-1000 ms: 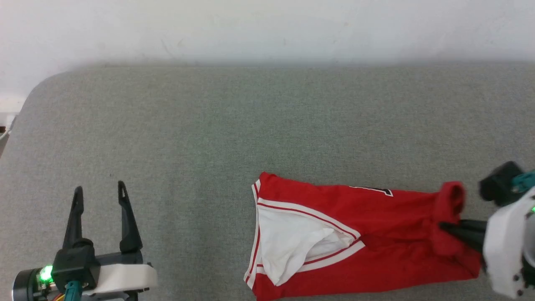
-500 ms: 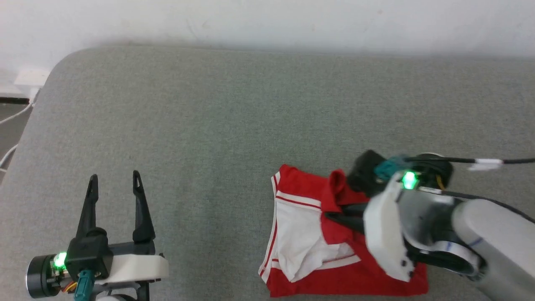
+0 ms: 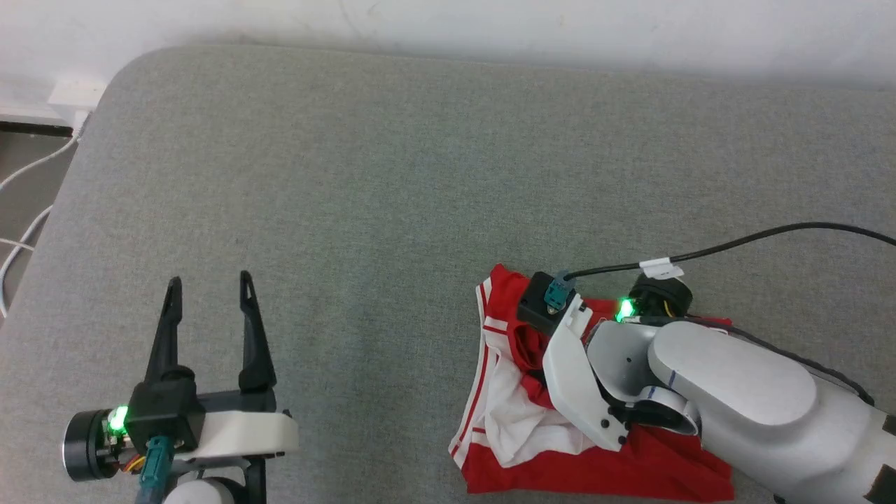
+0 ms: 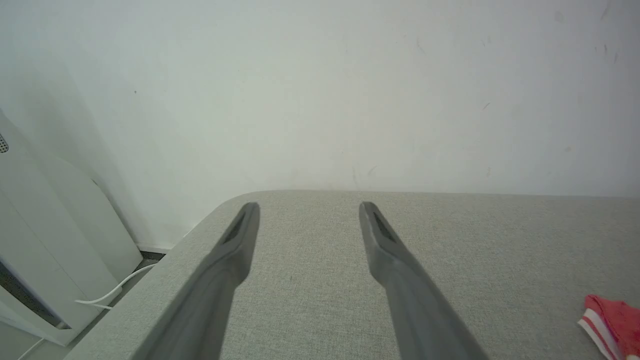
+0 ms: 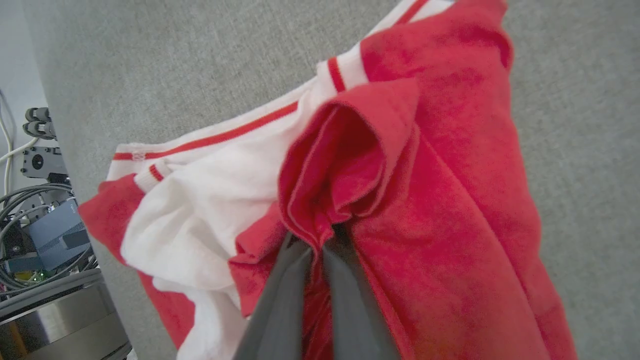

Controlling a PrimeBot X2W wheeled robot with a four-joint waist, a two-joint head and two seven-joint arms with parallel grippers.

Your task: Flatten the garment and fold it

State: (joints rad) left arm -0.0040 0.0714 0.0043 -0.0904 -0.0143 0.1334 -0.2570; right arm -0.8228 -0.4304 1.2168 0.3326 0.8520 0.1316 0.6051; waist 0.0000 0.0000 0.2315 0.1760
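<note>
The right fingers (image 5: 287, 300) are pinched together on a raised red fold of the jersey. The shirt lies bunched on the grey fabric-covered tabletop (image 3: 392, 175), at the lower right of the head view, with white inner cloth showing on its left side. The left fingers (image 3: 250, 329) stand spread apart, holding nothing, well to the shirt's left.
</note>
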